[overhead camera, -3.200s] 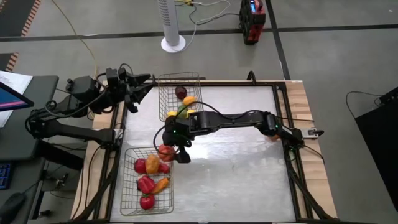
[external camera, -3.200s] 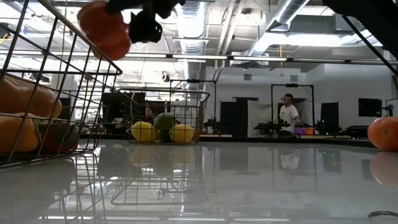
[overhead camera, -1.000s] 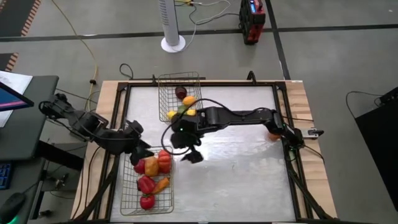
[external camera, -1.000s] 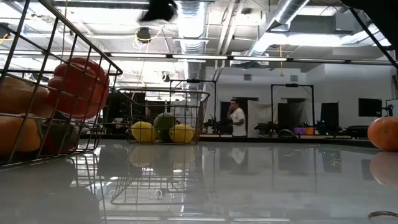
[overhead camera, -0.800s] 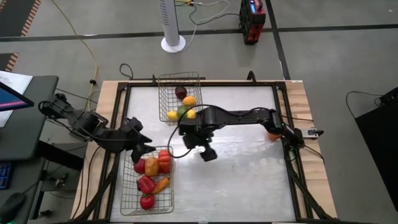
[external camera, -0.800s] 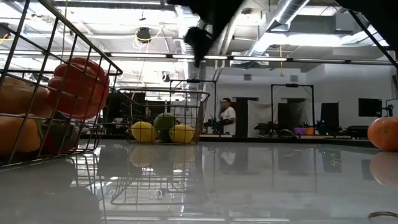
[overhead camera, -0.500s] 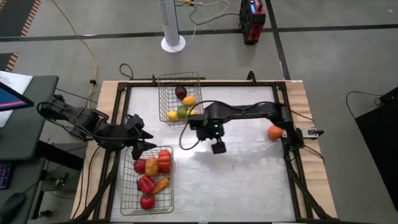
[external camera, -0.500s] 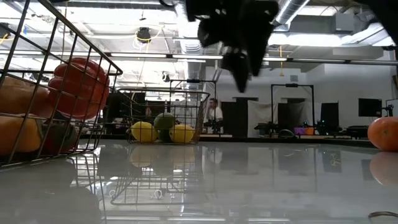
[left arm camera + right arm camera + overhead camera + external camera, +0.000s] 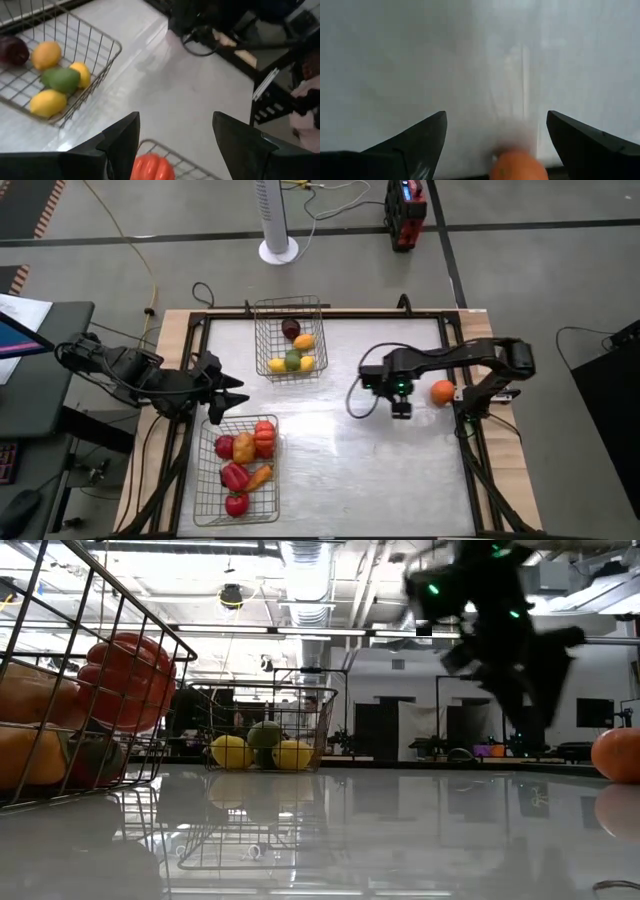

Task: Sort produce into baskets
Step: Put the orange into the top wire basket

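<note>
An orange round fruit (image 9: 442, 391) rests on the white table near its right edge; it also shows in the low view (image 9: 618, 755) and at the edge of the right wrist view (image 9: 514, 165). My right gripper (image 9: 400, 409) hovers open and empty just to the left of it. My left gripper (image 9: 228, 400) is open and empty at the table's left edge, between the two wire baskets. The far basket (image 9: 262, 340) holds a maroon fruit, an orange one, a green one and two yellow ones. The near basket (image 9: 205, 480) holds red and orange peppers, a tomato and a carrot.
A black frame (image 9: 455, 360) runs round the white table top (image 9: 340, 470), whose middle and near right part lie bare. A cable (image 9: 352, 402) hangs from my right arm. A white fan base (image 9: 279, 250) and a red device (image 9: 405, 215) stand on the floor beyond.
My right gripper has swung from beside the near basket toward the table's right edge, ending next to the orange fruit, open and empty after letting a red pepper go into the near basket. My left gripper has gone a little toward the near edge. The produce in the far basket has stayed still.
</note>
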